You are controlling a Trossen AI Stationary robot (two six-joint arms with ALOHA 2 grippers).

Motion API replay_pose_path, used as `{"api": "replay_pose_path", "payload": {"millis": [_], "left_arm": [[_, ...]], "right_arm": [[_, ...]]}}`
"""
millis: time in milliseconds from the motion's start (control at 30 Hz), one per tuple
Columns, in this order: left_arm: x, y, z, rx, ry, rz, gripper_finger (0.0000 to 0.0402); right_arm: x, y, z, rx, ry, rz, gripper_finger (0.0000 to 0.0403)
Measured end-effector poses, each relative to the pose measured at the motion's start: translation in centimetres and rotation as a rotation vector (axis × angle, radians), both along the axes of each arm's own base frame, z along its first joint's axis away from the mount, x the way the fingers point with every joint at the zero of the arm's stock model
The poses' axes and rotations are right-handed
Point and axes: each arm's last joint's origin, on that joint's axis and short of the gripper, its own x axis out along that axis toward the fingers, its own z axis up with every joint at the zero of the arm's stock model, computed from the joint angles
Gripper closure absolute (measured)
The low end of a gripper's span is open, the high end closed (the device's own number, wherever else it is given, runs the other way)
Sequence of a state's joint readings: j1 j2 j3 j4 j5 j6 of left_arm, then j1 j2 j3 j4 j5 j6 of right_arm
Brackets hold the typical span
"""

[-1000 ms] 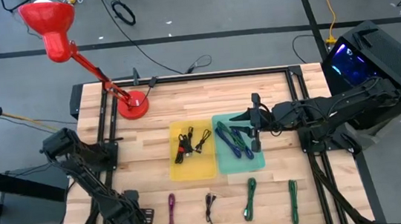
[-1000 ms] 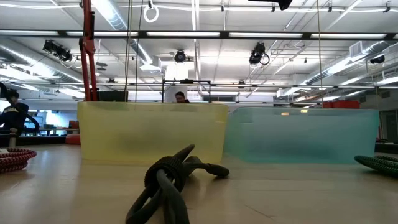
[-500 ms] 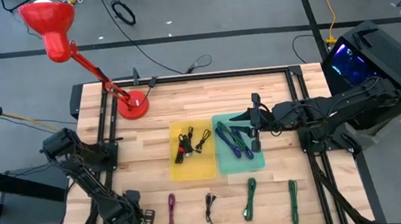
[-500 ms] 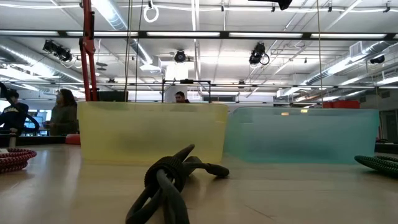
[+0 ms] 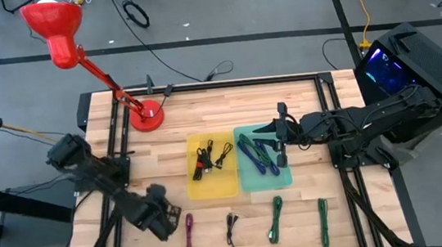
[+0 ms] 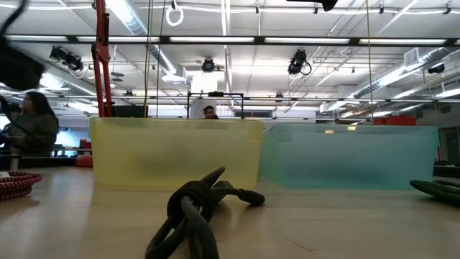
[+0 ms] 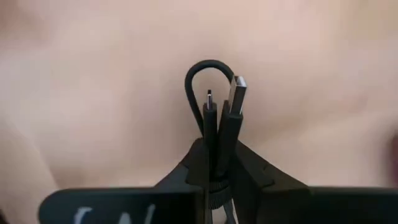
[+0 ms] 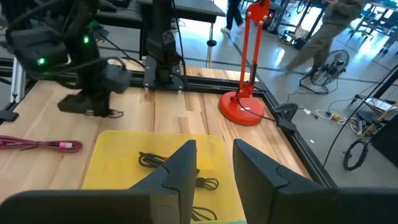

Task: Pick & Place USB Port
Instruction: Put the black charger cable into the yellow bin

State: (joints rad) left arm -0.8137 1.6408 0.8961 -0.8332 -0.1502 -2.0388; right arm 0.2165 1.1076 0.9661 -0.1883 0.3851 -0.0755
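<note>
My left gripper (image 5: 169,221) is at the near left of the table, shut on a short black USB cable (image 7: 217,112) folded into a small bundle. A purple cable (image 5: 189,236), a black cable (image 5: 232,229) and two green cables (image 5: 275,219) lie along the near edge. The yellow tray (image 5: 214,192) holds black cables. Next to it, the teal tray (image 5: 264,183) holds blue and green ones. My right gripper (image 5: 277,146) hangs open over the teal tray's right side, with nothing between its fingers (image 8: 186,168). My left gripper pinches the folded black cable between its two fingers (image 7: 252,171), at the bundle's middle (image 7: 217,155). The loop and both plugs (image 7: 235,87) stick out past the fingertips, along the fingers. The cable looks clear of the table.
A red desk lamp stands on its base (image 5: 147,115) at the far left. A black frame rail (image 5: 200,85) runs round the tabletop. Bare wood lies between the lamp and the trays. People move in the room behind (image 6: 32,126).
My left gripper has risen from the near left corner and gone toward the table's far edge and somewhat to the right, taking the black cable with it. It now stands beside the purple cable. My right arm has kept still.
</note>
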Motion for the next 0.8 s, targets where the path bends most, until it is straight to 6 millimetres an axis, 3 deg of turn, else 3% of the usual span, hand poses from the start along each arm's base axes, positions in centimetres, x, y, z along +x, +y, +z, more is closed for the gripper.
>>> {"api": "replay_pose_path", "payload": {"millis": [200, 467, 633, 800], "left_arm": [[0.3, 3.2, 3.1, 0.111, -0.079, -0.054, 0.0364], [0.9, 5.9, 7.4, 0.32, -0.416, -0.122, 0.0364], [2.4, 7.0, 10.1, 0.475, -0.646, -0.196, 0.0364], [5.1, 8.8, 11.7, 0.612, -0.744, -0.247, 0.0364]], "right_arm": [[0.0, -0.1, 0.0, 0.007, -0.003, -0.023, 0.0295], [0.0, -0.2, 0.0, -0.005, -0.002, -0.057, 0.0295], [0.0, -0.6, 0.1, -0.002, -0.01, -0.071, 0.0295], [0.1, -0.7, 0.2, 0.003, -0.023, -0.08, 0.0295]]}}
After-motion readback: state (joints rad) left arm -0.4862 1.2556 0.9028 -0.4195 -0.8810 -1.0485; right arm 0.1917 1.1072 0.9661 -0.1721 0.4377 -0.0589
